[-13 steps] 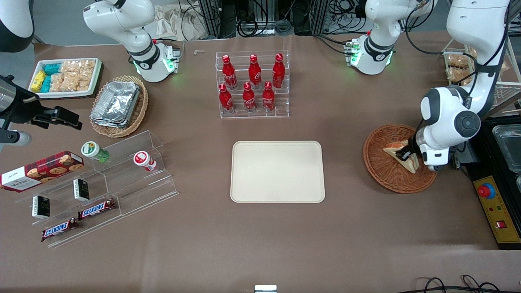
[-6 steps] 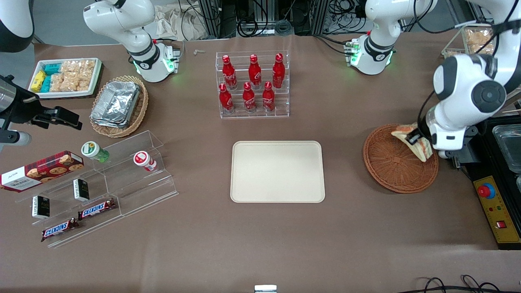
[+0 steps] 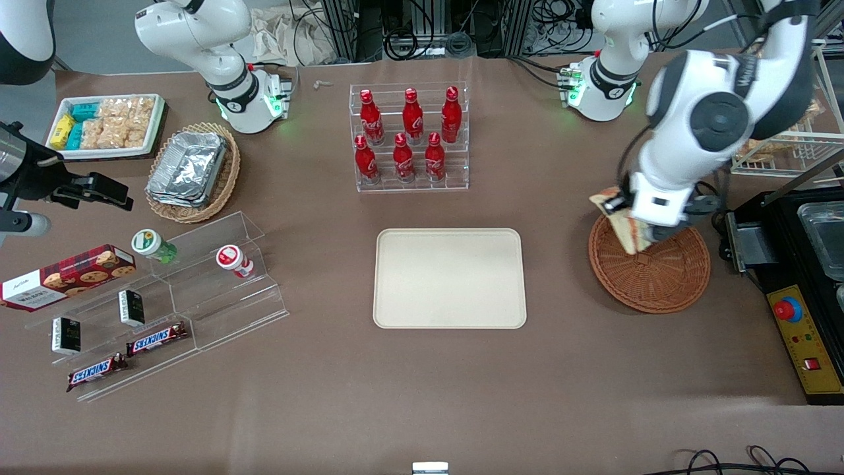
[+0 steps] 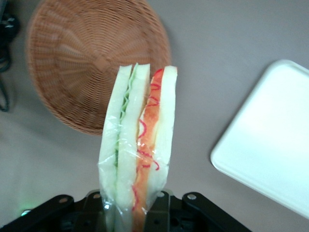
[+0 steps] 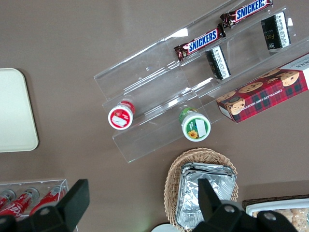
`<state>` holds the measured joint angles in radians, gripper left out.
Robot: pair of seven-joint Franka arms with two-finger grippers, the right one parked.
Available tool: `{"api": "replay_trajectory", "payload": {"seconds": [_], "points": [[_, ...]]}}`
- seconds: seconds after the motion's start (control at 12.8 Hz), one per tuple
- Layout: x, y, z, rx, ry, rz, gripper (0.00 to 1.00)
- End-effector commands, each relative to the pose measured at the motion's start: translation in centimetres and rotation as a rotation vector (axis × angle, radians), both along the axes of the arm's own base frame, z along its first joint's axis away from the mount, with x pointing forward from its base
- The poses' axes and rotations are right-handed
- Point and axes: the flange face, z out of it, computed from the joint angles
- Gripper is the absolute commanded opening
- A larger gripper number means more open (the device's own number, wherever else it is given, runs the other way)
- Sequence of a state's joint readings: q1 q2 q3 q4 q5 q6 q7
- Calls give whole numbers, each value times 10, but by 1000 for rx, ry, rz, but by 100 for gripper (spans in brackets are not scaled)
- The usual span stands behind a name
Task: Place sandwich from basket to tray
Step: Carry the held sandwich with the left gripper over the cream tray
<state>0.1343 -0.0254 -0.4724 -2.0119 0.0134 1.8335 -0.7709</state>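
My left gripper (image 3: pixel 626 218) is shut on the sandwich (image 3: pixel 623 221), a plastic-wrapped white-bread wedge with red, orange and green filling. It holds it in the air above the rim of the reddish-brown basket (image 3: pixel 659 277) on the tray's side. In the left wrist view the sandwich (image 4: pixel 137 145) stands upright between the fingers of the gripper (image 4: pixel 131 212), with the empty basket (image 4: pixel 82 53) and a corner of the tray (image 4: pixel 270 140) below. The cream-beige tray (image 3: pixel 450 278) lies empty at the table's middle.
A clear rack of red cola bottles (image 3: pixel 409 138) stands farther from the front camera than the tray. A clear stepped shelf with snacks (image 3: pixel 151 310), a tan basket of foil trays (image 3: pixel 191 171) and a white snack tray (image 3: pixel 105 125) lie toward the parked arm's end. A black control box (image 3: pixel 804 336) stands beside the basket.
My gripper lifted the sandwich out of the basket and carried it up and toward the tray, from the basket's middle to above its tray-side rim.
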Motion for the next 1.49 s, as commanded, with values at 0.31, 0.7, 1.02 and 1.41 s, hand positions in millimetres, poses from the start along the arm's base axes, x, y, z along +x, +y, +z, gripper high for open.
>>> {"api": "replay_trajectory", "payload": {"seconds": [0.31,0.7,1.02,1.41], "points": [[-12,-132,-43,-93,-77,-277,0],[10,-147,-125,-125,-73,-358,0],[26,-149,-190,-113,-41,-399,0],[27,-152,-230,-79,-50,-405,0]]}}
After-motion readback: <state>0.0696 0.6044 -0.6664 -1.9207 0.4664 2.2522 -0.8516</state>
